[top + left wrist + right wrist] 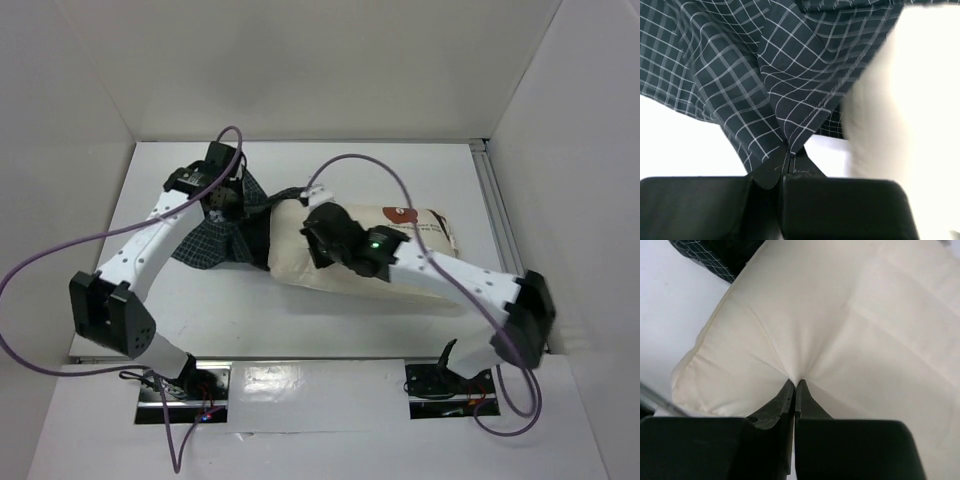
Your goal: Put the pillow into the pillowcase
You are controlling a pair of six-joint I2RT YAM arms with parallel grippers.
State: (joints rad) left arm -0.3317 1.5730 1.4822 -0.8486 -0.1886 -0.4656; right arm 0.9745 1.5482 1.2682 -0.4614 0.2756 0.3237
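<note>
the left tool [789,151] pinches a fold of the pillowcase [765,75], the right tool [795,387] a pucker of the pillow [840,330] beside it.

Two arms [150,240] are there, each with one claw: one left claw [789,150] and one right claw [796,384]. At the left claw's tips is one pillowcase [765,60]; at the right claw's tips, one pillow [840,315]. There are also two purple cables [60,255] and one white surface [250,320].

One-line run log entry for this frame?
left gripper: shut on pillowcase | right gripper: shut on pillow | pillow: mostly outside pillowcase
</note>
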